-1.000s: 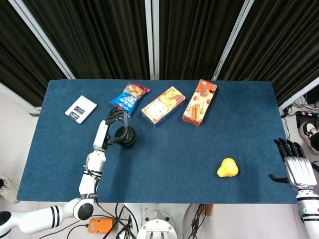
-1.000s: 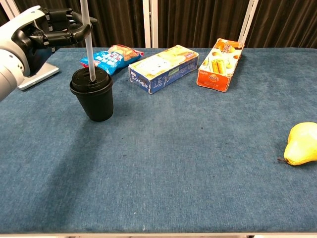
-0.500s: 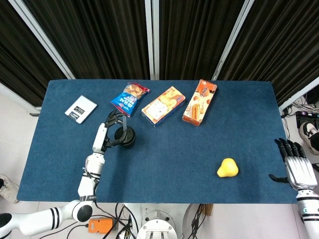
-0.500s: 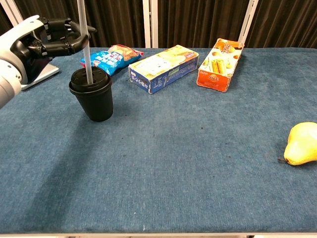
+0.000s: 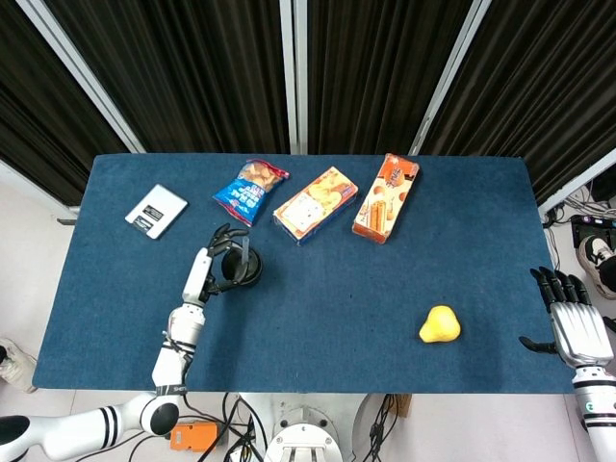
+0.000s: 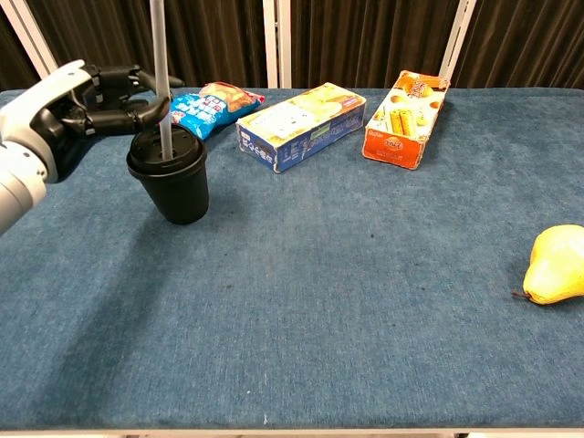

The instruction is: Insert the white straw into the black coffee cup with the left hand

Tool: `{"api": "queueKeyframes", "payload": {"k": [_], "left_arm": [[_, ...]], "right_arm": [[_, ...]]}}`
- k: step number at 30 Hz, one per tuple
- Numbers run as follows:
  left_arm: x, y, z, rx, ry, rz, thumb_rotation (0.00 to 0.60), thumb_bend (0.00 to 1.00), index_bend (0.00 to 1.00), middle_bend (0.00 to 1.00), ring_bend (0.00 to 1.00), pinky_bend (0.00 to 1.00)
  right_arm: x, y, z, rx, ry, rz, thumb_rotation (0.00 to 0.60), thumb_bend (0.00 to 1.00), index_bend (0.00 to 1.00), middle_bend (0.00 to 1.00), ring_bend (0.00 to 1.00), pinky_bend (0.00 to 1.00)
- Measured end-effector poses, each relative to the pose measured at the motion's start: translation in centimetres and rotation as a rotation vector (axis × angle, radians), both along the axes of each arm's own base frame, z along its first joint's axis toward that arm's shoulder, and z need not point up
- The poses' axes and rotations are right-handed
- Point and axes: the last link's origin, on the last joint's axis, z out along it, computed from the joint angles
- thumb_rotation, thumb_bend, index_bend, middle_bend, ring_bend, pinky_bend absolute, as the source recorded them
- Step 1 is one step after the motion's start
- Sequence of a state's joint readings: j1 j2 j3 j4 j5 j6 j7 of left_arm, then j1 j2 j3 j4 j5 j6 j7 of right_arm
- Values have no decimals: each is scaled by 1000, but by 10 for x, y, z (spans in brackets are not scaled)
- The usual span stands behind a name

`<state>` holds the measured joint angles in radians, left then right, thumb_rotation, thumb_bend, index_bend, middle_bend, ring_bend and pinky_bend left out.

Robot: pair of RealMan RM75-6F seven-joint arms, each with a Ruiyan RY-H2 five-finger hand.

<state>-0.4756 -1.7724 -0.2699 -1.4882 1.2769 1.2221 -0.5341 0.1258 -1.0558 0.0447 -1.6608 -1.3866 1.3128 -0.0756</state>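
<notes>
The black coffee cup (image 6: 173, 187) stands upright on the blue table, left of centre, also seen from above as the cup (image 5: 247, 269). The white straw (image 6: 161, 55) rises nearly upright from the cup's lid and runs out of the top of the chest view. My left hand (image 6: 68, 109) is just left of the cup at lid height, and its thumb and fingers close around the straw just above the lid. From above, the left hand (image 5: 214, 269) touches the cup's left side. My right hand (image 5: 570, 322) lies past the table's right edge, fingers straight and empty.
A yellow pear (image 6: 555, 265) sits at the near right. Behind the cup lie a blue snack bag (image 6: 214, 105), a blue-and-yellow box (image 6: 301, 123) and an orange box (image 6: 406, 119). A small grey-white device (image 5: 156, 211) rests at the far left.
My left hand has come down along the straw to lid height. The straw has straightened in the lid. The right hand has not moved.
</notes>
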Motion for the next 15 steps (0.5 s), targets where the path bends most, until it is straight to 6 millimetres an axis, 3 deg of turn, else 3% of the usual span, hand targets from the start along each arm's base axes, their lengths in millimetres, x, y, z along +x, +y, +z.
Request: {"api": "queueKeyframes", "payload": {"k": [4, 15], "left_arm": [[-1, -1, -1, 1, 15, -7, 600, 443, 370, 192, 0, 0], [0, -3, 3, 21, 54, -34, 600, 447, 227, 148, 0, 0]], "right_arm": [[0, 0, 0, -2, -2, -1, 600, 109, 0, 103, 0, 60], [-1, 0, 2, -8, -9, -3, 600, 109, 0, 103, 0, 61]]}}
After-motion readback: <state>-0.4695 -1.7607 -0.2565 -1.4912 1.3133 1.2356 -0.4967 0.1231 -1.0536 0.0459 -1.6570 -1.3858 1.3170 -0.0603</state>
